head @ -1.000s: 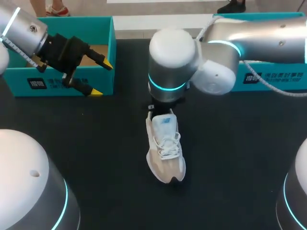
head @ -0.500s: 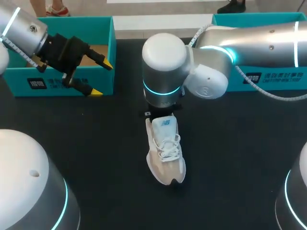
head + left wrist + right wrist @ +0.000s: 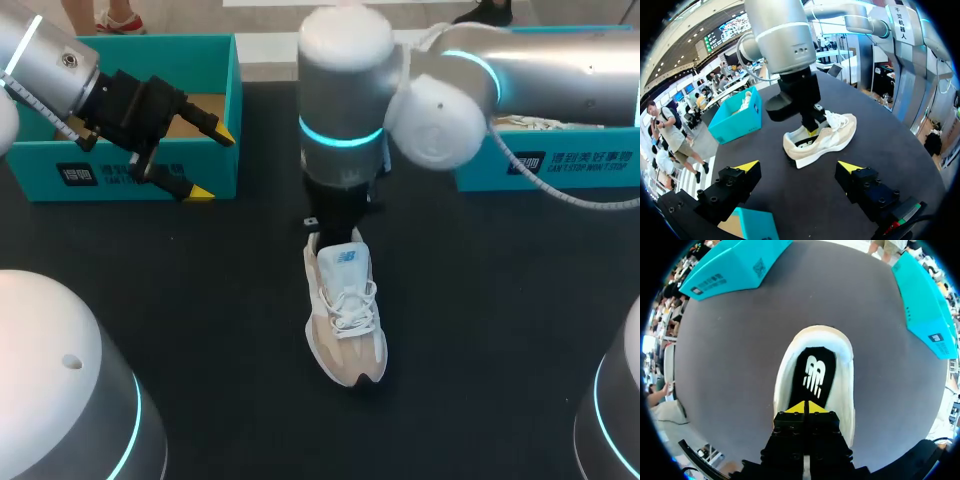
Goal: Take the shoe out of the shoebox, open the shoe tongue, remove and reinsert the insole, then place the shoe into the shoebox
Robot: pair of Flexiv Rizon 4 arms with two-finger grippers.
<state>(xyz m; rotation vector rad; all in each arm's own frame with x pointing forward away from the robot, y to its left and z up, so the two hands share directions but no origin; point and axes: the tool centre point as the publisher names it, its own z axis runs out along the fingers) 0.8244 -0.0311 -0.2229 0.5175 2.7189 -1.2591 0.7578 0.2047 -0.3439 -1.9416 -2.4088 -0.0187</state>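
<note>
A white and beige sneaker [image 3: 345, 320] lies in the middle of the black table, toe toward me. Its black insole [image 3: 814, 374] with a white logo shows inside the opening. My right gripper [image 3: 805, 406] is shut, its yellow tips pressed together just over the insole, with nothing visibly between them. In the head view the right gripper [image 3: 333, 228] points down at the shoe's heel end. My left gripper [image 3: 190, 150] hangs open beside the left teal shoebox [image 3: 130, 170], holding nothing. From the left wrist, the sneaker [image 3: 822, 140] lies well ahead of the open left gripper [image 3: 799, 167].
A second teal shoebox [image 3: 560, 165] stands at the back right with something white [image 3: 540, 122] inside; my right arm passes over it. A corner of the left shoebox [image 3: 752, 225] lies under the left gripper. Bare black tabletop [image 3: 200, 300] surrounds the sneaker.
My right arm's wrist has risen and stands more upright over the heel. The sneaker and the left arm have stayed where they were.
</note>
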